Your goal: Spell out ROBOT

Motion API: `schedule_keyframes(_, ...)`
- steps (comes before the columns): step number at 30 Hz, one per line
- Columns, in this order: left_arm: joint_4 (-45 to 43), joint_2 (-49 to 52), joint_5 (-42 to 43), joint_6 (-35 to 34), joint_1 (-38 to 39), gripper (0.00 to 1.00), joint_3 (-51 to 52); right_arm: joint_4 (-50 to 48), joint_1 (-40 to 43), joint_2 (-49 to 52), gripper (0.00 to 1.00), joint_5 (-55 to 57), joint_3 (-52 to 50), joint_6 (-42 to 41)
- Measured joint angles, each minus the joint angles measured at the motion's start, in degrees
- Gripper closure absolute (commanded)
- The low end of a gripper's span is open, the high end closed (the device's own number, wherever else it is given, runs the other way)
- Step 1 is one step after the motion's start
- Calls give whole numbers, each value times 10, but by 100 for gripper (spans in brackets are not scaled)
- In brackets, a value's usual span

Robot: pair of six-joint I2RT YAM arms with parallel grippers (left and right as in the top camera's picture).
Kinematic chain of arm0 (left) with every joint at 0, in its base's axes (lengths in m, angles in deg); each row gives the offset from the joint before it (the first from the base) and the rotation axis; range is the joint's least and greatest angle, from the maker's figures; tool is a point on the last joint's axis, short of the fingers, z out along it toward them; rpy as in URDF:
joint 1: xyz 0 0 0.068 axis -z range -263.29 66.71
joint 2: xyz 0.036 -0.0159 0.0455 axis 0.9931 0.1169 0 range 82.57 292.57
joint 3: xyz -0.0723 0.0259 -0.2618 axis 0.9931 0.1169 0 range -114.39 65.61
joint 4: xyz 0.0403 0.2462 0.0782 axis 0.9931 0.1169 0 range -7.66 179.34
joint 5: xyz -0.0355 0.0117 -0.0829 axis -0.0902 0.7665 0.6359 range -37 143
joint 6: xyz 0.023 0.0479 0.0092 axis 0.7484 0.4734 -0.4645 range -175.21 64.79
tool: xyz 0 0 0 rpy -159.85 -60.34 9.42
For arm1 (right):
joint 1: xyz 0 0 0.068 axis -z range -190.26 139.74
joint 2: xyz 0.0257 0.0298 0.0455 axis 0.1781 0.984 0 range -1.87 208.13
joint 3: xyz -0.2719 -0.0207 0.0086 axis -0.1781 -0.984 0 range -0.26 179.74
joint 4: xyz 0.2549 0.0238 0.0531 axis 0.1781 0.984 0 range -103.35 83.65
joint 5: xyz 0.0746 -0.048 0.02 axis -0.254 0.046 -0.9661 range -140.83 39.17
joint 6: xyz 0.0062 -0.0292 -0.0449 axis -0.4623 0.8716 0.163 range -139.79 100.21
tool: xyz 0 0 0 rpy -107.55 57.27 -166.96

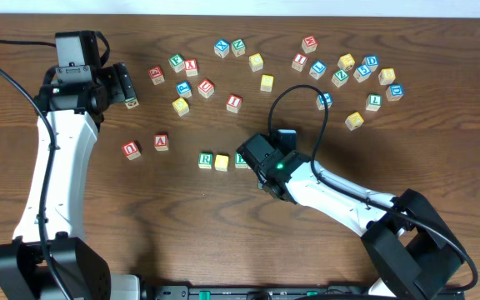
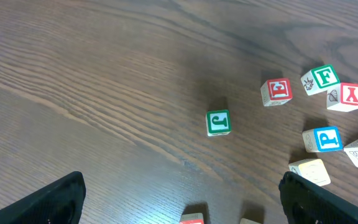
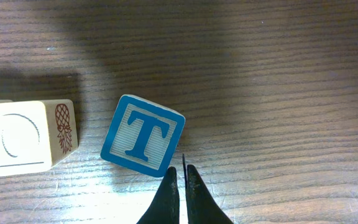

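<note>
A row lies mid-table: green R cube (image 1: 206,160), yellow cube (image 1: 222,162), then a green-lettered cube (image 1: 241,158) half hidden by my right gripper (image 1: 258,167). In the right wrist view the blue T cube (image 3: 143,135) lies tilted, apart from a pale cube with an O outline (image 3: 14,138) to its left. My right gripper (image 3: 180,173) is shut and empty, its tips touching the T cube's lower right edge. My left gripper (image 2: 180,190) hangs open over bare table at the upper left, also seen from overhead (image 1: 126,83).
Loose letter cubes are scattered across the far half of the table (image 1: 340,71). Red cubes (image 1: 162,142) lie left of the row. Near my left gripper are a green J cube (image 2: 218,122), a red E cube (image 2: 276,91) and a blue P cube (image 2: 325,139).
</note>
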Motion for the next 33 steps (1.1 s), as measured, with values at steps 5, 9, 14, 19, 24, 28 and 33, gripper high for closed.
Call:
schedule_keyframes(5,0,0,0,0,0,2,0,-1,0,0,99,0,0,0)
schedule_keyframes(9,0,0,0,0,0,2,0,-2,0,0,99,3,0,0)
schedule_keyframes(14,0,0,0,0,0,2,0,-2,4,0,99,7,0,0)
schedule_keyframes(19,0,0,0,0,0,2,0,0,12,0,99,11,0,0)
schedule_keyframes(24,0,0,0,0,0,2,0,1,12,0,99,12,0,0)
schedule_keyframes(28,0,0,0,0,0,2,0,0,12,0,99,12,0,0)
schedule_keyframes(33,0,0,0,0,0,2,0,-2,12,0,99,18,0,0)
